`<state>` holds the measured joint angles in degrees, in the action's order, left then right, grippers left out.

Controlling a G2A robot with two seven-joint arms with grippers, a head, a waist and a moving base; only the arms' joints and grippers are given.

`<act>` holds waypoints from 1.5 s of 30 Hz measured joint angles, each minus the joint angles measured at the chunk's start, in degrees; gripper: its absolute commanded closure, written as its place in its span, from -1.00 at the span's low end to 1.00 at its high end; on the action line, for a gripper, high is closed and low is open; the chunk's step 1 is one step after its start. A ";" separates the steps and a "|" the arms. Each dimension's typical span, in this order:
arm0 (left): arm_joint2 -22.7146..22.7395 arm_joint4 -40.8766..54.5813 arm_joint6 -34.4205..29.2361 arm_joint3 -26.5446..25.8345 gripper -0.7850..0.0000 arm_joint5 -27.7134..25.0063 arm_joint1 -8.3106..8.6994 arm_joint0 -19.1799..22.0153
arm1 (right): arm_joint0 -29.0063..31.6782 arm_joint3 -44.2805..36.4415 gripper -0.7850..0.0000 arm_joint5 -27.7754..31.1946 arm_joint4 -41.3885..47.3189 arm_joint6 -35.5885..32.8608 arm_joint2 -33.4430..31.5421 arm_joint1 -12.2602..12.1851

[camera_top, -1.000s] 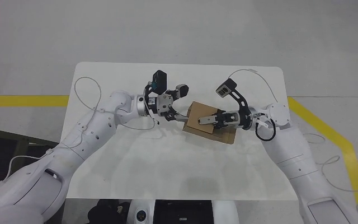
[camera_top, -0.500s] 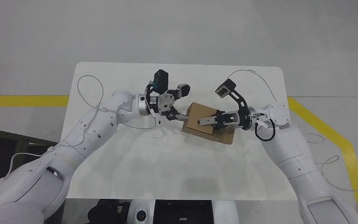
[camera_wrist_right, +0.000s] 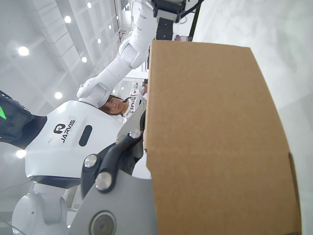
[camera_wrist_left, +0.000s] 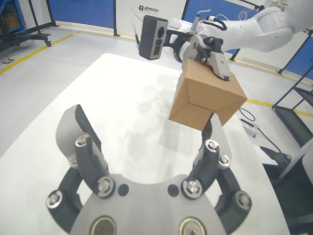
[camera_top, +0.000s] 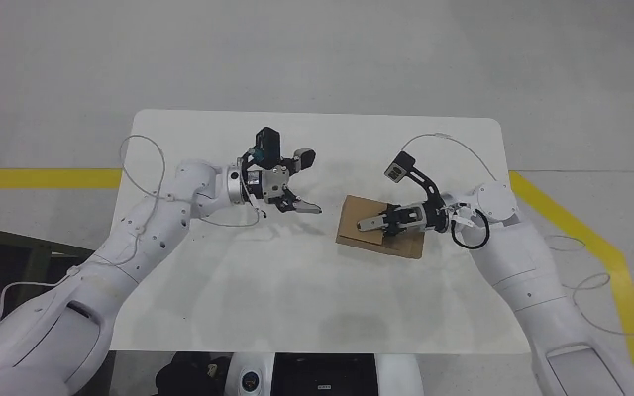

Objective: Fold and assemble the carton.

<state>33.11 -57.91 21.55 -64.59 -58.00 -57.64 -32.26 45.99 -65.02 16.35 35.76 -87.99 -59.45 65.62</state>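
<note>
Over the right half of the desk we see the carton, its end flaps folded shut. The right pincer is clamped on its edge. A little farther and to the left, apart from the carton, the left pincer hangs with its 2 fingers wide apart.

We are seeing a white table standing on grey floor, with yellow floor tape running off left and right. Blue partition panels and a black wheeled stand are standing far behind it.
</note>
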 measured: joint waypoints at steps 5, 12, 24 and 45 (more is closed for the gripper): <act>-1.03 -9.94 3.88 -2.66 -1.00 0.00 1.46 -0.85 | -1.20 2.61 1.00 1.30 -2.08 1.36 3.10 0.82; -1.12 -22.79 8.93 -3.66 -1.00 0.76 2.76 -1.97 | -3.88 7.27 0.85 2.71 -2.92 2.76 8.23 2.65; -0.32 -23.73 7.58 -2.60 -1.00 4.47 1.93 -4.96 | -8.19 16.30 0.18 4.37 -2.95 4.42 14.22 5.33; 5.12 -13.22 -13.20 -15.60 -1.00 6.91 2.17 -11.25 | -1.55 6.66 0.01 0.72 -4.61 2.99 4.69 0.08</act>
<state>38.22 -71.14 8.35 -80.19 -51.09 -55.48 -43.51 44.44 -58.35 17.07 31.15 -85.00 -54.76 65.70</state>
